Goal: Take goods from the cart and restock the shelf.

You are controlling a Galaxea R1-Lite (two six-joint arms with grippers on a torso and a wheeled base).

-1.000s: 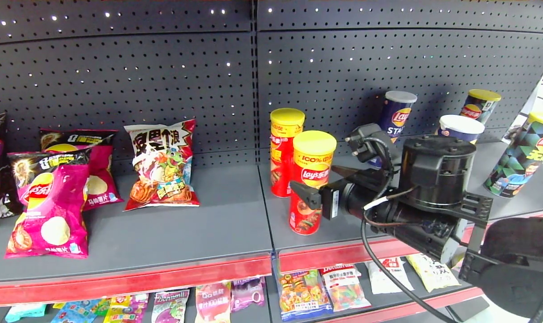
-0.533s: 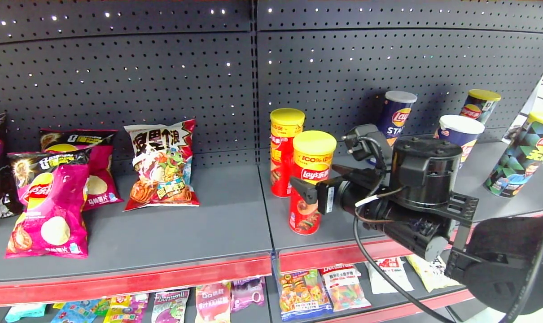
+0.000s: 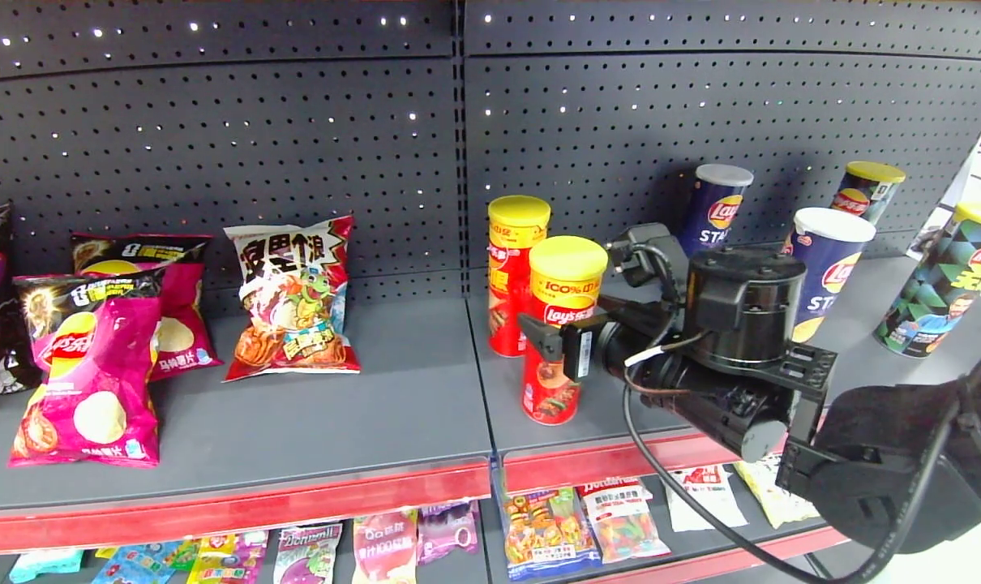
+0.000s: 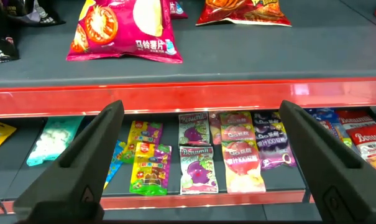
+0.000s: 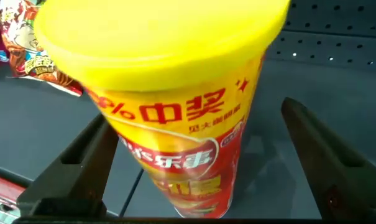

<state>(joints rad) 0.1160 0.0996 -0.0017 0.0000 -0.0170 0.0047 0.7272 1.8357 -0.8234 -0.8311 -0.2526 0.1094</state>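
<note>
Step in hand, as judged: the approach to one can on the shelf (image 3: 361,397), shortly before the grasp.

Findings:
- The front can (image 3: 567,292), red with a yellow lid, stands upright on the shelf to the right of the centre divider. It is near the front edge and just in front of the rear can (image 3: 516,268) of the same kind.
- The right tool (image 3: 570,324) is level with the upper half of the front can, spread wide. In the right wrist view the can stands between its fingers (image 5: 76,168), with a gap on either side (no contact can be made out).
- The left tool (image 4: 201,109) hangs low, also spread wide and carrying nothing. It faces the red lip (image 4: 188,96) of the shelf and the sweet packets (image 4: 197,162) on the lower shelf (image 4: 38,180).
- Blue cans (image 3: 713,207) stand further right on the shelf, well apart from the front can.

Assessment: the can bears its own weight and looks settled, and it is about to be grasped. The open span is part of an approach to a grasp, not a release.

Next move calls for: a straight advance of the right tool along its own line, with the span kept wide until the fingers are well around the can. A sideways drift risks tipping a tall, narrow can that stands close to the shelf edge. After that, a closing of the fingers on the can
</note>
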